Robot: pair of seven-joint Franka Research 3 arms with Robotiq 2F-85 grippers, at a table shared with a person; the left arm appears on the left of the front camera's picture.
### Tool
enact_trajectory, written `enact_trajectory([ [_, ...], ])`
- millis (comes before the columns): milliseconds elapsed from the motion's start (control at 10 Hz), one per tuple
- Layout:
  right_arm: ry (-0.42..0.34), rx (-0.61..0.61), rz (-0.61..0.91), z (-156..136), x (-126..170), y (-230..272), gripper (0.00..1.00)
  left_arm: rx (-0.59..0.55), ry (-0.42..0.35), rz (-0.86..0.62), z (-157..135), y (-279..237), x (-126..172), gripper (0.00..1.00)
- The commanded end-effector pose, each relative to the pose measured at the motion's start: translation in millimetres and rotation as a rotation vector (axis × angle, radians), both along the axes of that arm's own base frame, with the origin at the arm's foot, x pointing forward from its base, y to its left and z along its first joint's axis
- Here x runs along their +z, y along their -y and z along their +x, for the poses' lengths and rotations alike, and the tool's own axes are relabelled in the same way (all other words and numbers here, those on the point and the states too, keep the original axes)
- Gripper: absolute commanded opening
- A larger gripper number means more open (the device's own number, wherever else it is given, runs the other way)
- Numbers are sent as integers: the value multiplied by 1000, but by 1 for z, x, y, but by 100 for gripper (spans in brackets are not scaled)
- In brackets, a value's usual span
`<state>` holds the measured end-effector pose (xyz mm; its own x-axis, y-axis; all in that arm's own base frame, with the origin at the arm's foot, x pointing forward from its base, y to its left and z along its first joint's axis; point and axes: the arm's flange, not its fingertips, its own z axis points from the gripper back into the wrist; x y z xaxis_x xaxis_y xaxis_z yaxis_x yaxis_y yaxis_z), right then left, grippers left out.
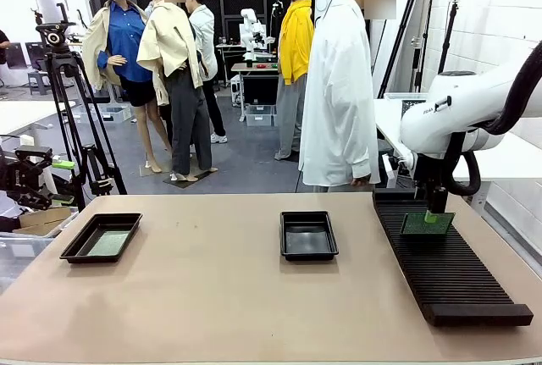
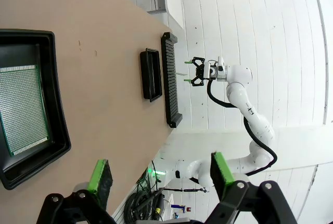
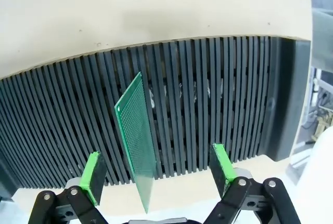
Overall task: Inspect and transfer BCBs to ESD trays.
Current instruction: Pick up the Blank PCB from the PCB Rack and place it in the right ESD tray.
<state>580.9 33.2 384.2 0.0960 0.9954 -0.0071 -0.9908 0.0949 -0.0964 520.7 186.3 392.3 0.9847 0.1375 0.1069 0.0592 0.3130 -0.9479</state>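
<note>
Straddling the upright BCB (image 3: pixel 136 135) in the rack (image 3: pixel 218 94), the right gripper (image 3: pixel 156 171) has its jaws spread wide, touching nothing. Closing off-centre could tilt the thin board, jam it in its slot or let it slip. The left gripper (image 2: pixel 161 174), likewise released, hangs near the left tray (image 2: pixel 54 78), which holds a second BCB (image 2: pixel 21 109); the middle tray (image 1: pixel 285 234) seems empty.

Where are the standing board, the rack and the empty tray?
Standing board (image 3: pixel 136 138), right wrist view, green face.
Rack (image 1: pixel 446 270), front view, ribbed top.
Empty tray (image 1: pixel 308 238), front view, bare floor.
</note>
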Motion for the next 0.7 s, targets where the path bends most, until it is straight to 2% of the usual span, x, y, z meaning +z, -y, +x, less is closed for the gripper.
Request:
enact_trajectory([
  [0,-26,-21,4,4,-4,0,100,13,-10,8,2,1,2,100],
  [200,-34,-30,20,3,-4,1,94,13,-10,8,2,1,2,100],
  [300,-36,-31,23,4,-5,1,85,13,-10,8,2,1,2,100],
  [600,-35,-33,32,4,-6,4,44,13,-10,8,2,1,2,100],
])
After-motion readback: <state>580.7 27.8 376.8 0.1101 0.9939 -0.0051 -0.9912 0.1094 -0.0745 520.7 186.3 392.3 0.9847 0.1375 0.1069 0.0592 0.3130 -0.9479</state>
